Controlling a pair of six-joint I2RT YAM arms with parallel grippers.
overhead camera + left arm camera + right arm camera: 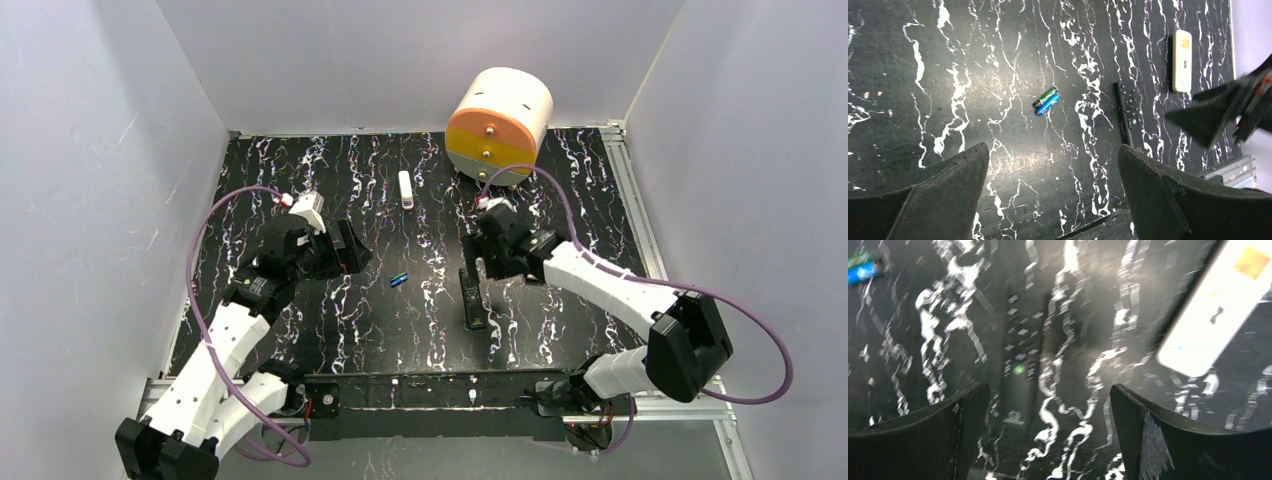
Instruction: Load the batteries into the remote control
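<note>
Batteries [1047,101] are found touching at the middle of the counter [948,75]; the remote control [1182,60] lies just to their right. Left hand [1053,190] and right hand [1048,430] are held open, empty. Its black body should be pinched widthwise.

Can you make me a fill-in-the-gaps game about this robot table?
1. ___ batteries lie side by side.
2. The brighter battery is coloured ___.
3. The slim remote near them is coloured ___.
4. The left gripper holds nothing, and its jaws are ___.

Missing words: two, blue, black, open.
</note>
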